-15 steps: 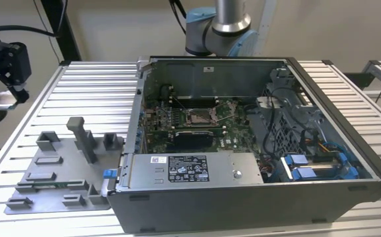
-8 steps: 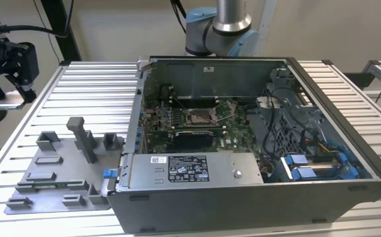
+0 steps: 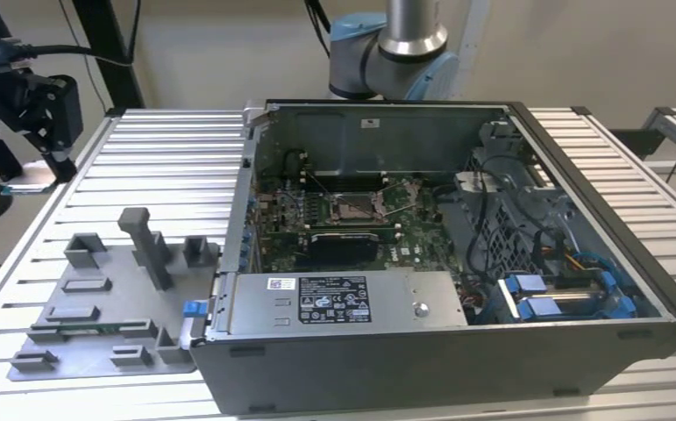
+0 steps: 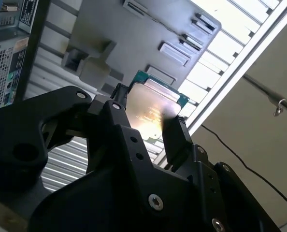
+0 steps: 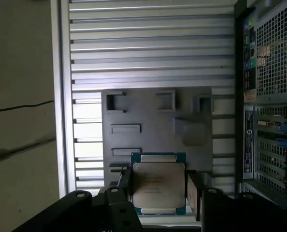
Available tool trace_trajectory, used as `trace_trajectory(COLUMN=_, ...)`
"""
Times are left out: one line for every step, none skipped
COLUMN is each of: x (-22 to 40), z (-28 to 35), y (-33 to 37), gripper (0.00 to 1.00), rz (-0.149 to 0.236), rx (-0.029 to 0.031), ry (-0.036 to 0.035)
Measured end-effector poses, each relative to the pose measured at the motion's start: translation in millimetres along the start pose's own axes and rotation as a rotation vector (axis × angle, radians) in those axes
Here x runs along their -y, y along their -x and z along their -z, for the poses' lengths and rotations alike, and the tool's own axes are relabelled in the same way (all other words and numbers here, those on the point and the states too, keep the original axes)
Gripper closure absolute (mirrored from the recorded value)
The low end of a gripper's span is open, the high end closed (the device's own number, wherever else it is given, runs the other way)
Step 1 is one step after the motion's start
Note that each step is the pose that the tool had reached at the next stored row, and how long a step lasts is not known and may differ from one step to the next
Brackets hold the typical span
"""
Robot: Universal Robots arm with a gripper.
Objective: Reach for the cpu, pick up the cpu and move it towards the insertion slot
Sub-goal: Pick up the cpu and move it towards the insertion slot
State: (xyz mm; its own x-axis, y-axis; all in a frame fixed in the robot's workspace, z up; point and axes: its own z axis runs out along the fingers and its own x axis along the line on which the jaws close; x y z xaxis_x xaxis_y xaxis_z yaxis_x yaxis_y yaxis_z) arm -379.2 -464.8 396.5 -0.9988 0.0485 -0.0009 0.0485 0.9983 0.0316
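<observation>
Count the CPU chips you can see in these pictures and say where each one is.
1. The cpu is clamped in the gripper, seen against the grey tray in the first wrist view. Others could be hidden inside the computer case.

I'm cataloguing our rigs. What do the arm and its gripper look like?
The arm has a silver metal tube, grey joint housings and light blue caps. The gripper is matte black, built of angular linked plates with silver screws and round pivots; its fingers are flat black bars. A black cable runs to it in the exterior view.
</observation>
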Motion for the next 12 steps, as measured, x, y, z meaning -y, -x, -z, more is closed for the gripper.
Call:
trace_trajectory(x=-0.1, z=0.0, y=1.7, gripper=1.00, rz=0.000, rx=0.0001, ry=0.0001)
trace_trajectory(x=-0.2, z=0.0, y=3.4, gripper=1.00, rz=0.000, rx=0.0000, ry=0.0000)
trace_trajectory(x=-0.3, z=-0.1, y=5.1, gripper=1.00, rz=0.000, rx=0.0001, ry=0.0001)
trace_trajectory(x=-0.3, z=-0.1, y=6.8, gripper=1.00, rz=0.000, rx=0.0001, ry=0.0000)
trace_trajectory(x=-0.4, z=-0.1, y=8.3, gripper=1.00, rz=0.000, rx=0.0001, ry=0.0001)
trace_trajectory(x=-0.5, z=0.0, y=9.9, gripper=1.00, rz=0.000, rx=0.0000, ry=0.0000)
trace_trajectory(x=-0.6, z=0.0, y=11.6, gripper=1.00, rz=0.000, rx=0.0000, ry=0.0000)
trace_trajectory(x=-0.7, z=-0.1, y=13.2, gripper=1.00, rz=0.000, rx=0.0000, ry=0.0001)
trace_trajectory(x=-0.8, z=0.0, y=14.8, gripper=1.00, rz=0.000, rx=0.0000, ry=0.0000)
trace_trajectory(x=-0.8, z=0.0, y=16.6, gripper=1.00, rz=0.000, rx=0.0000, ry=0.0000)
trace_trajectory(x=-0.9, z=-0.1, y=18.5, gripper=1.00, rz=0.000, rx=0.0000, ry=0.0000)
trace_trajectory(x=-1.0, z=-0.1, y=20.2, gripper=1.00, rz=0.000, rx=0.0001, ry=0.0000)
